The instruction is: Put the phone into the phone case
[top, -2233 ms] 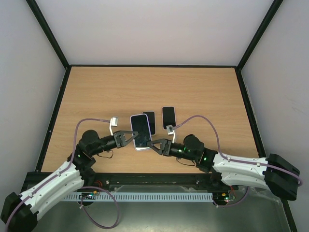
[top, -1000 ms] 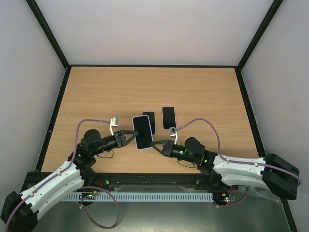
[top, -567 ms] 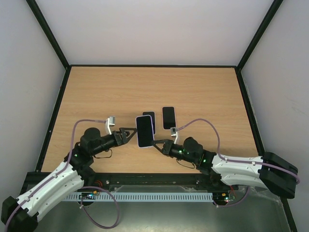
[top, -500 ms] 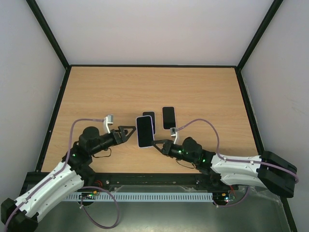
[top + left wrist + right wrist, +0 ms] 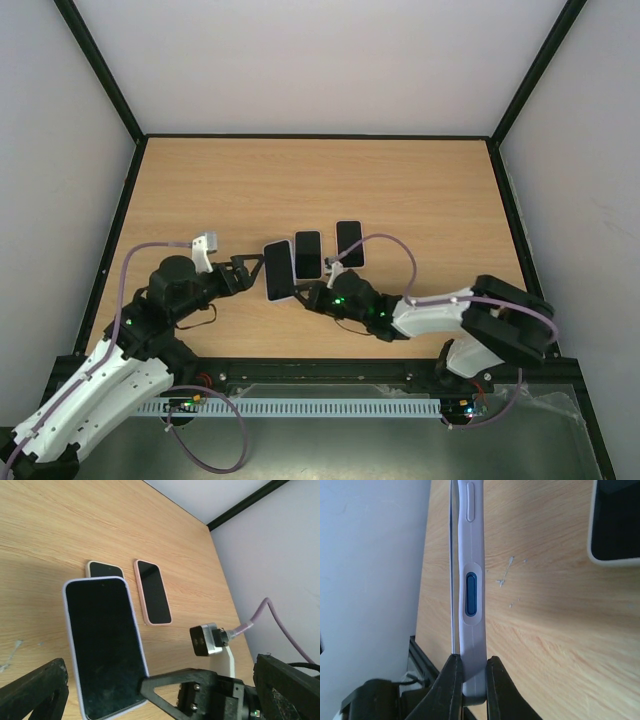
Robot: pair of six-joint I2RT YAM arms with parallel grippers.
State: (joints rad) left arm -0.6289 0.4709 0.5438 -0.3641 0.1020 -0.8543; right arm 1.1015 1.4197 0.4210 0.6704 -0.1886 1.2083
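Observation:
The phone [image 5: 279,270] has a dark screen and sits in a lilac phone case [image 5: 136,645]. It is held tilted, its screen turned toward the left arm. My right gripper [image 5: 303,293] is shut on its lower edge. In the right wrist view the case [image 5: 471,555] shows edge-on with a blue button, pinched at the right gripper [image 5: 471,677]. My left gripper [image 5: 250,272] stands open just left of the phone and apart from it. In the left wrist view the left gripper [image 5: 160,685] has its fingers wide at both lower corners.
A phone in a cream case [image 5: 308,254] lies flat just right of the held one, and a phone in a pink case [image 5: 349,243] lies to its right. Both show in the left wrist view: cream one [image 5: 104,568], pink one [image 5: 152,598]. The wooden table [image 5: 320,180] has black-framed walls.
My left gripper opened, let go of the phone and drew back left. The right arm swung left with the phone, tilting it and uncovering the cream-cased phone on the right.

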